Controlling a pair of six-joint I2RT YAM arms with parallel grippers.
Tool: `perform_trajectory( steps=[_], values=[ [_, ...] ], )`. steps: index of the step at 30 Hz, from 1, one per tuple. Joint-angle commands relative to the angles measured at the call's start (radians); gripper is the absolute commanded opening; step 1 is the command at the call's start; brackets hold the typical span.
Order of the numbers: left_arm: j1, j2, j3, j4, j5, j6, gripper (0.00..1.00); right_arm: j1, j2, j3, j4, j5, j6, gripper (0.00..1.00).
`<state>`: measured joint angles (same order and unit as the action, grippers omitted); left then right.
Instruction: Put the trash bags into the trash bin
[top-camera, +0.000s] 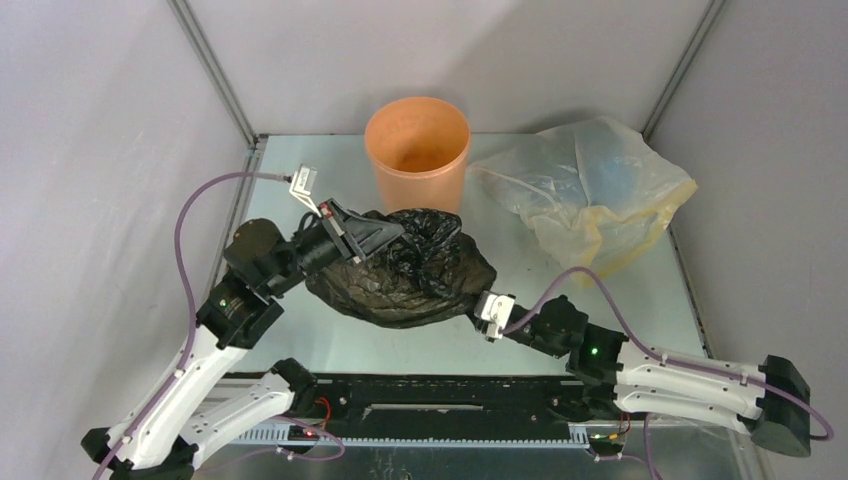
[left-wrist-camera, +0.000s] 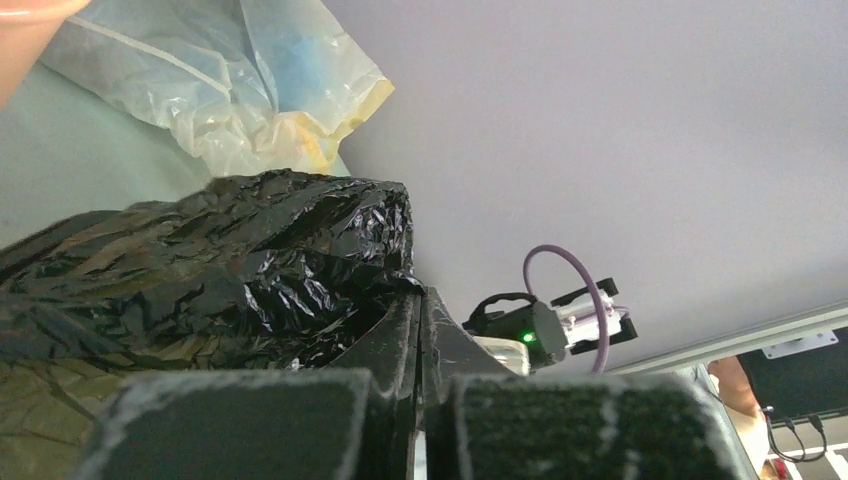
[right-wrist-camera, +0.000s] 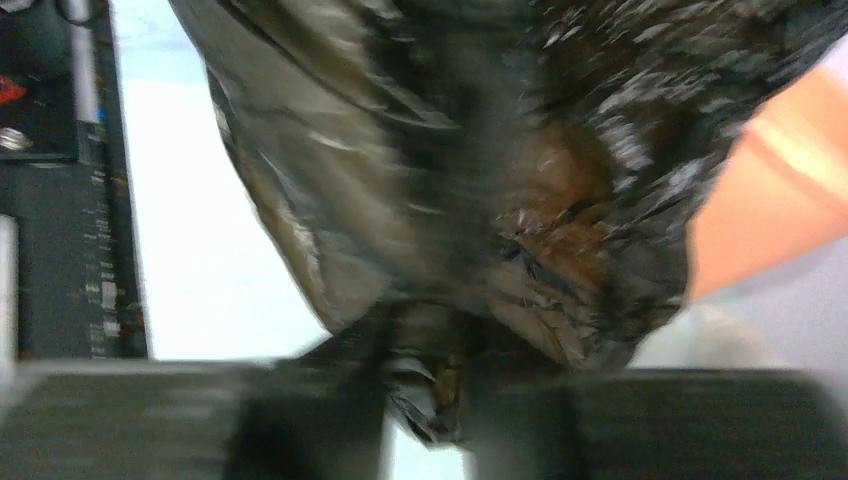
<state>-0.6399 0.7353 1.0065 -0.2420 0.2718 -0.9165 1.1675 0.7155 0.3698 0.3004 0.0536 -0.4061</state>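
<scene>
Left tool (top-camera: 388, 232), top view: clenched on the crumpled upper-left edge of the trash bag (top-camera: 410, 275), right by the foot of the trash bin (top-camera: 417, 150).
Right tool (top-camera: 474, 300), top view: down at the bag's near-right edge, tips tucked into the plastic.
Trash bag, top view: hanging in the air between the tools, just in front of the bin, so not in it yet. The yellowish bag (top-camera: 590, 190) sits off to the right, apart from both.
Left wrist view: pads are pressed together with a sliver of black film between them, so this one's got hold. The rest of the bag mounds up to the left.
Right wrist view: pretty blurry. A twisted fold of the bag (right-wrist-camera: 450, 150) sits between the fingers, but honestly I can't tell if it's pinched or just loose in there. The bin shows orange on the right.
Handling, my guess: super light, floppy, slick thin film. It won't break, but it'll slide out of a shallow pinch and billow.
Where to grab: on bunched folds, several layers deep, at opposite edges, so the middle sags into the bin mouth.
</scene>
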Motion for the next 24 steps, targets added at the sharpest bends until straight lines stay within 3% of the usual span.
perform_trajectory(
  steps=[1,2,10,15,20,24],
  values=[
    [0.007,-0.005,0.06,0.018,0.004,-0.017,0.0,-0.001,0.052,0.036,0.056,-0.03,0.011,0.04],
    [0.008,-0.006,0.07,0.022,-0.013,-0.027,0.0,-0.002,0.06,0.035,0.043,-0.041,0.021,0.0],
    [0.052,0.109,0.298,0.098,-0.028,-0.11,0.0,-0.017,0.117,0.008,0.003,-0.105,0.109,0.0],
    [0.192,0.165,0.385,0.141,0.045,-0.21,0.0,-0.02,0.143,0.008,-0.035,-0.092,0.13,0.0],
    [0.348,0.199,0.33,0.253,0.142,-0.34,0.0,-0.019,0.116,0.008,-0.058,-0.113,0.146,0.0],
    [0.387,0.209,0.237,0.3,0.127,-0.339,0.0,-0.018,0.069,0.009,-0.059,-0.158,0.188,0.0]
  ],
)
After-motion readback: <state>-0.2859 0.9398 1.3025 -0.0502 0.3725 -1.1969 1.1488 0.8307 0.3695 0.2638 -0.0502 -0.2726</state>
